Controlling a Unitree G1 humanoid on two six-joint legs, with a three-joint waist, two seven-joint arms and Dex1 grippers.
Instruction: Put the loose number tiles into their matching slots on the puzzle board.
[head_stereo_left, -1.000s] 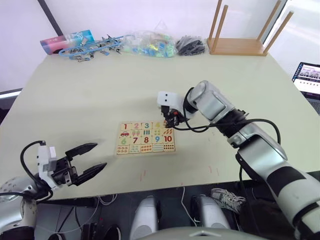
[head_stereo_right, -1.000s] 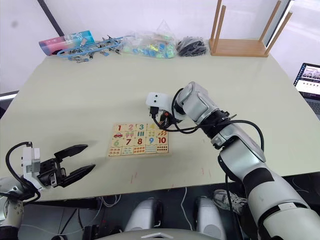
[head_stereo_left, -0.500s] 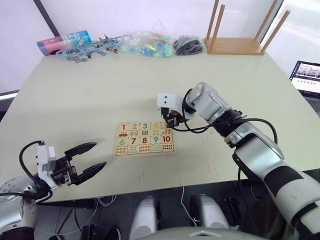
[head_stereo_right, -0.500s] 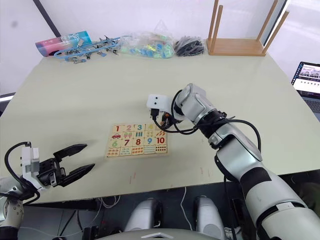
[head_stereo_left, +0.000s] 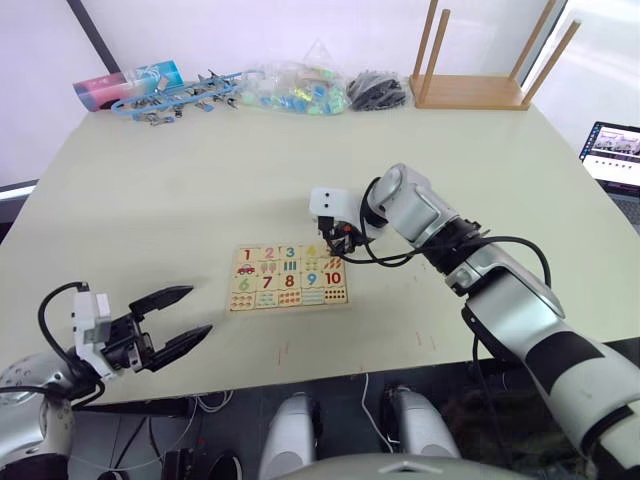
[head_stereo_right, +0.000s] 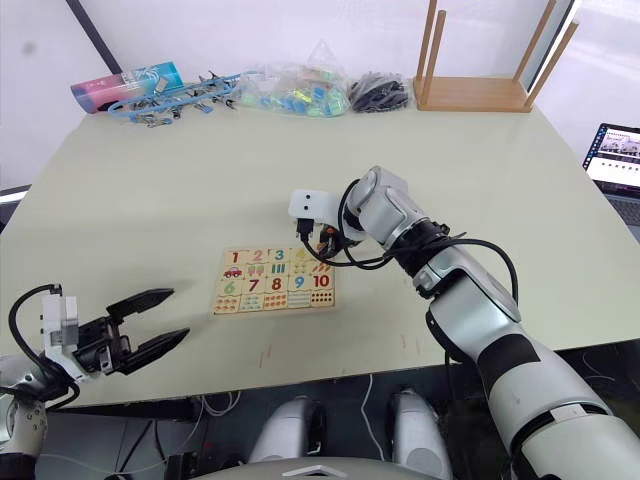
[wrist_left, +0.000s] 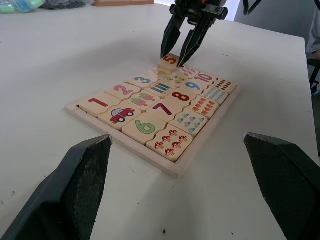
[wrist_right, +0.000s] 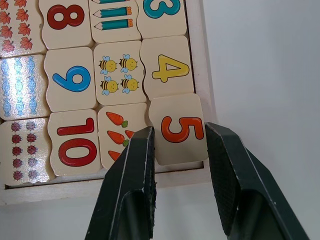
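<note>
The puzzle board (head_stereo_left: 290, 276) lies flat on the pale table (head_stereo_left: 180, 200), and everything else can be placed from it. Its top row reads 1, 2, 3, 4 from the robot's left, with the picture tiles and the digits 6 to 10 filling the rows below.

The right gripper (wrist_right: 177, 150) stands over the board's far right corner, fingers pointing down. Between its two black fingers (wrist_right: 131, 175) sits the orange 5 tile (wrist_right: 180, 129), in the last place of the top row just beside the yellow 4 tile (wrist_right: 167, 67). The 5 tile is not quite square in its slot: it lies a little askew, its lower edge overlapping the board's rim, and in the left wrist view it sits raised above its neighbours (wrist_left: 170, 61). The jaws are parted about a tile's width and flank the tile; whether the pads actually press on it I cannot tell.

The left gripper (head_stereo_left: 180, 315) hangs well apart from the board, off toward the near left edge of the table, with its jaws spread wide and nothing between them.

Far beyond the board, along the table's back edge, lie a heap of blue clips (head_stereo_left: 180, 95), a clear bag of coloured bits (head_stereo_left: 295, 90) and a dark bundle (head_stereo_left: 378, 92). A wooden stool (head_stereo_left: 480, 90) stands upside down at the back right corner, and a laptop screen (head_stereo_left: 615, 158) shows off the right of the table.
</note>
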